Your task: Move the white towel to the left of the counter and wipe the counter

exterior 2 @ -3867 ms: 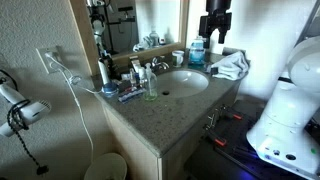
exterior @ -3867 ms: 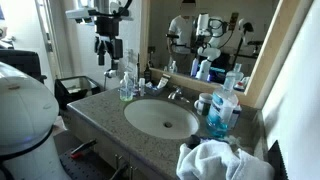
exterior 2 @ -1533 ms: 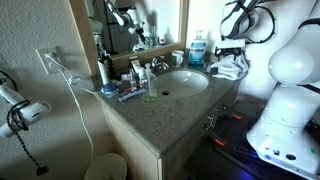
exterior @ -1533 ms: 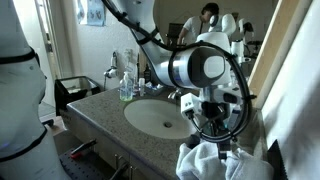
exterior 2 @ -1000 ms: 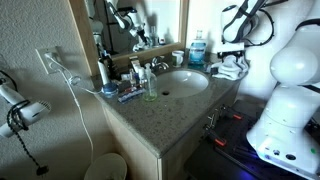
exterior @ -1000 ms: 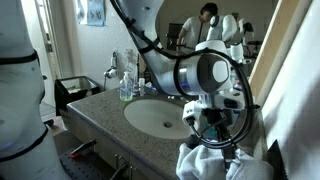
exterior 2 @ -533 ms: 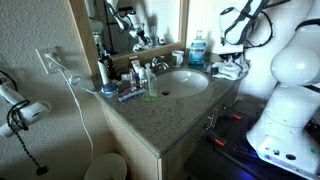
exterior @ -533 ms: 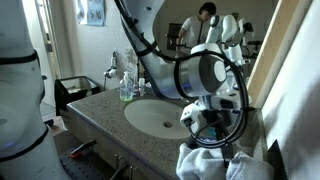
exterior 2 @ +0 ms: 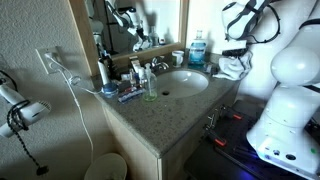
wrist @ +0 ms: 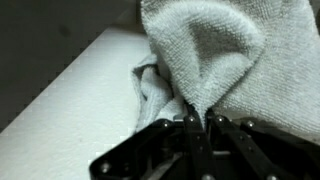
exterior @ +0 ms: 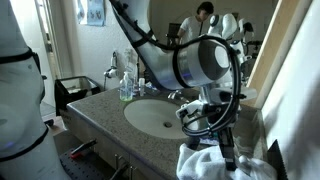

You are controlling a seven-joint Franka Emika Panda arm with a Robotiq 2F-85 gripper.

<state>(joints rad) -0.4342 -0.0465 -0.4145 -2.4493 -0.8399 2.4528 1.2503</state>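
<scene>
The white towel (exterior: 205,162) lies bunched at the near end of the speckled counter (exterior: 100,110), beside the oval sink (exterior: 160,118). In the wrist view my gripper (wrist: 197,122) is shut, pinching a fold of the towel (wrist: 215,55) between its fingers. In an exterior view the arm reaches down over the towel, and the gripper (exterior: 227,150) is sunk into the cloth. From the opposite side the towel (exterior 2: 231,67) hangs under the gripper (exterior 2: 235,58) at the counter's far end.
A blue bottle (exterior 2: 197,48) and the faucet (exterior: 176,94) stand behind the sink. Several bottles and small toiletries (exterior 2: 135,82) crowd the other end of the counter. A mirror (exterior: 200,30) backs the counter. A hairdryer (exterior 2: 20,105) hangs on the wall.
The gripper came down onto the towel and shut on a fold of it. The towel's top now looks drawn up a little off the counter.
</scene>
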